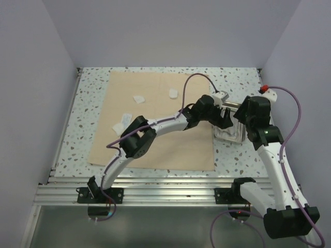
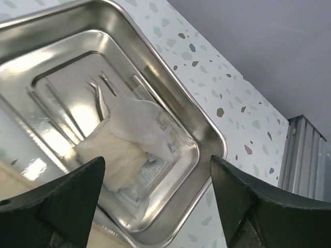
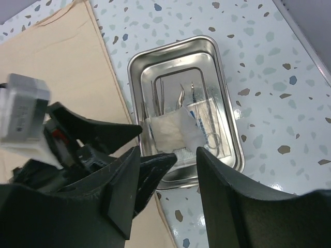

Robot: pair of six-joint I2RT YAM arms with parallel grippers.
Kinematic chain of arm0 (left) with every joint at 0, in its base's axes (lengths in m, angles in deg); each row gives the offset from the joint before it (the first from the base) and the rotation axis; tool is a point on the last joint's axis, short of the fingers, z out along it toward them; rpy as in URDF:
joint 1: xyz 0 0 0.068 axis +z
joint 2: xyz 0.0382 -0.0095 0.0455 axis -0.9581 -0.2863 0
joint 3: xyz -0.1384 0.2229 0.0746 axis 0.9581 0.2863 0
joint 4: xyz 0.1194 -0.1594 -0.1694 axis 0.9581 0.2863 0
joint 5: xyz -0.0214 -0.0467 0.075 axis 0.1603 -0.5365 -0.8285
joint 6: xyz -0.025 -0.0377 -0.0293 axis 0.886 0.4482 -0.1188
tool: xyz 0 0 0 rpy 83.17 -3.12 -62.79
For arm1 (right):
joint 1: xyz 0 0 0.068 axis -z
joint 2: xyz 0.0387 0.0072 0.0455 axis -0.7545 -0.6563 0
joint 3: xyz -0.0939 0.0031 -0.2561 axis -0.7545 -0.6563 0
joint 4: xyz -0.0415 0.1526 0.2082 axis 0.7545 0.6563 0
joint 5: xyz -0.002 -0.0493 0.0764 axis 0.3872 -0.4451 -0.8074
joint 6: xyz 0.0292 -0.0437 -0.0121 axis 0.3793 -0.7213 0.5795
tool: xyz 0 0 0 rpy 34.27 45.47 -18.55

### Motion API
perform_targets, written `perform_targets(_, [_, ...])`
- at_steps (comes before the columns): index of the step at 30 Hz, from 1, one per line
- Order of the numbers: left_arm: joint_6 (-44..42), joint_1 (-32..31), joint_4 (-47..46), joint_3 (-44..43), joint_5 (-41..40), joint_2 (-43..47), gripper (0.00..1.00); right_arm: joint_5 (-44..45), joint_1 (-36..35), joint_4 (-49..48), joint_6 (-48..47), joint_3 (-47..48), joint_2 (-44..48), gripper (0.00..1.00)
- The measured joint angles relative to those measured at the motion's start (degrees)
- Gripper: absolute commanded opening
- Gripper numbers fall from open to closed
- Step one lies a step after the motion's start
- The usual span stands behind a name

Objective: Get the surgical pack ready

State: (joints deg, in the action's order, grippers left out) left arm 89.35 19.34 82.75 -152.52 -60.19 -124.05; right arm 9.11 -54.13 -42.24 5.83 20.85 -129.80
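Left wrist view: left gripper (image 2: 155, 173) jaws wide apart over tray (image 2: 209, 132), gauze packet (image 2: 137, 126) inside w/ instruments (image 2: 101, 98). Tray sits at cloth (image 1: 155, 88)'s right edge. Right gripper (image 3: 176, 170) jaws apart, empty, v. close. Risk: arms collide, knocking tray.

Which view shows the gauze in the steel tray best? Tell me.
Left wrist: the gauze packet sits close and sharp in the steel tray, over the instruments. Right wrist shows it smaller, from above. Top external hides it behind the arms.

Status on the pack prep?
Left tool open over tray, one gauze lying inside on instruments. Right tool open, empty, beside it. Four packets on cloth, not yet loaded. Both tools crowd the tray.
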Motion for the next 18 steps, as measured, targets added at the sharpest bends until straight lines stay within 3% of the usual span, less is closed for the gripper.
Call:
perform_targets(9, [-10.86,3.61,8.0,9.81,-11.78,22.34,0.93,-3.1,0.33,-1.27,0.04,-1.81,-0.94,0.51])
perform_targets(14, [-11.23,15.32,14.16,9.75,-18.05,26.95,0.93,-8.55,0.39,-4.55,-0.04,-2.16,-5.57,0.51])
perform_targets(18, [-10.69,26.16,17.59,14.6,-20.57,26.86,0.92,-16.87,0.17,-8.79,-0.13,-1.57,-13.31,0.54])
